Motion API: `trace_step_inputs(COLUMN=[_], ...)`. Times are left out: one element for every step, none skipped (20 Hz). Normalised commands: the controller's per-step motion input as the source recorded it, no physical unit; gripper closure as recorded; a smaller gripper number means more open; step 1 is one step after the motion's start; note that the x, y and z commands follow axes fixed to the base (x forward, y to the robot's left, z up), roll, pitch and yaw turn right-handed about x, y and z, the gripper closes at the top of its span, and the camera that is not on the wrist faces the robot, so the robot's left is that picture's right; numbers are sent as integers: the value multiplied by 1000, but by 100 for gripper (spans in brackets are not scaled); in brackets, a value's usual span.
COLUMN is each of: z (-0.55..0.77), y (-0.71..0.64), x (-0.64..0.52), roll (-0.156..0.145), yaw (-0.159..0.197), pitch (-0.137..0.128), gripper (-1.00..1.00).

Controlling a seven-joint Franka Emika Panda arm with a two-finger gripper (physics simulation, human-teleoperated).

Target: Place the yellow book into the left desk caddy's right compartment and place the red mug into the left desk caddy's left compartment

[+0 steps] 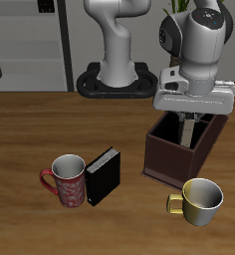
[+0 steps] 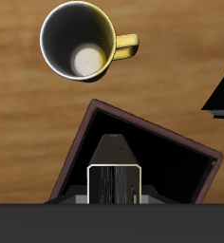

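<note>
My gripper [image 1: 187, 132] is shut on the yellow book [image 2: 116, 183], a small thin grey book held upright between the fingers. It reaches down into the open top of the left desk caddy [image 1: 165, 159], a dark brown box; in the wrist view the book hangs over the caddy's dark inside [image 2: 171, 166]. I cannot tell whether the book touches the floor. The red mug [image 1: 68, 180] stands upright on the table, well apart from the caddy, near the front edge.
A black book [image 1: 103, 175] stands on edge right beside the red mug; its corner shows in the wrist view [image 2: 222, 95]. A whitish-grey mug with a yellow handle [image 1: 199, 200] stands just in front of the caddy, also in the wrist view [image 2: 81, 40].
</note>
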Motion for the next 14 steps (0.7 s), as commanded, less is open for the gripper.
trace_step_inputs(z=[3,-198,-294,-157,-89,-89,-129,-78,-139,-60,-62,-52,-34,-143], y=[6,-51,-108,-90,-15,-53,-84,40,33,-20,84,29,67,127], x=[14,81,40,64,14,34,39,42,18,-6,6,3,38,-83], roll=[0,-12,-5,-10,11,-9,-19,14,24,-26,18,6,6,56], yaw=[0,-11,19,-30,24,4,-35,27,15,-6,16,-5,0,17], pitch=[0,30,27,29,-6,5,31,-6,26,4,7,14,-3,35], gripper=[100,100,100,100,100,100,100,100,100,100,100,100,100,100])
